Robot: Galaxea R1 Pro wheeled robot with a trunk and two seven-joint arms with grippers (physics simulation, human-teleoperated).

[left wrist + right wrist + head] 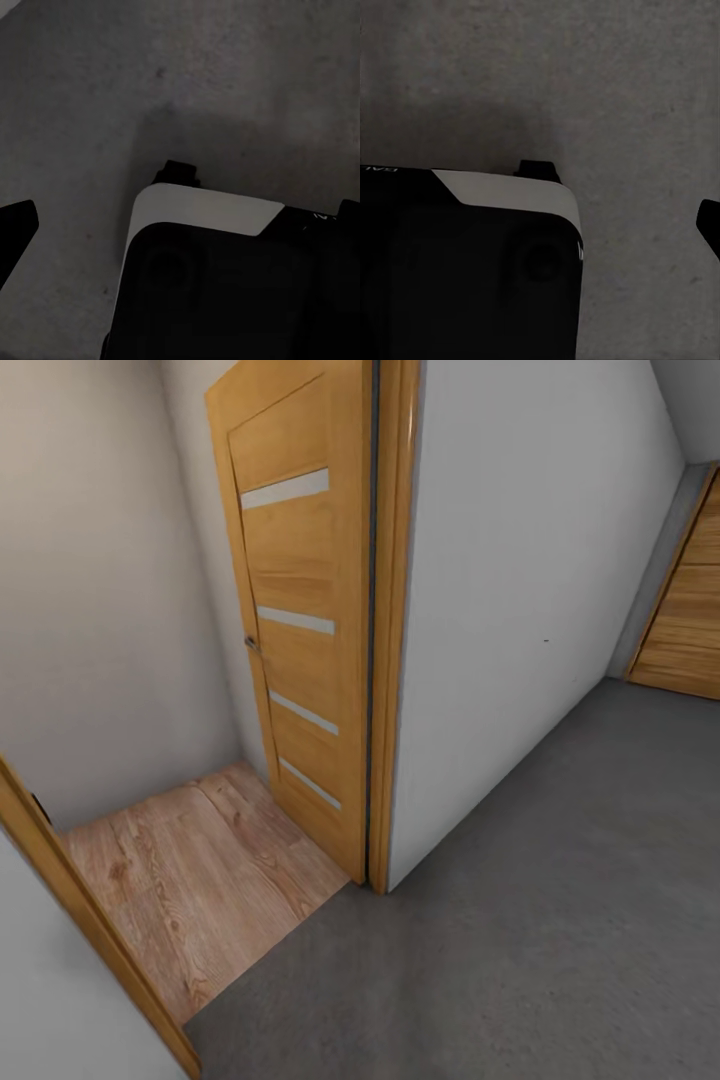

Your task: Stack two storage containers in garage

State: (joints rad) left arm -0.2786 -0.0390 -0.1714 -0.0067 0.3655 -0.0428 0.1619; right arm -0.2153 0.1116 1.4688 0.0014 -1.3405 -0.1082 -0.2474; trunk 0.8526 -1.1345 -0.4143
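Looking down from the head view: a doorway between two rooms. Dark grey speckled concrete floor (520, 920) covers the near and right part; light wood-plank floor (190, 880) lies beyond the threshold at lower left. An orange-brown wooden door with four narrow frosted glass strips (300, 620) stands swung open, its edge against the wood door frame (392, 620). A small handle shows on the door's left edge. Beige wall (90, 590) backs the plank-floored side. Pale grey wall (520, 580) runs from the frame toward the far right corner, where part of a horizontal wooden-slat door (690, 610) sits against the grey floor. A second strip of wood frame (90, 940) crosses the lower left corner.

Left wrist view: concrete floor below, the robot's dark base with a white curved panel (210, 210), and a black tip at the edge, possibly a finger of the left gripper (13, 232); spread or closed cannot be told. Right wrist view: opposite base corner, and a black tip of the right gripper (711, 221) at the edge; state likewise unclear.
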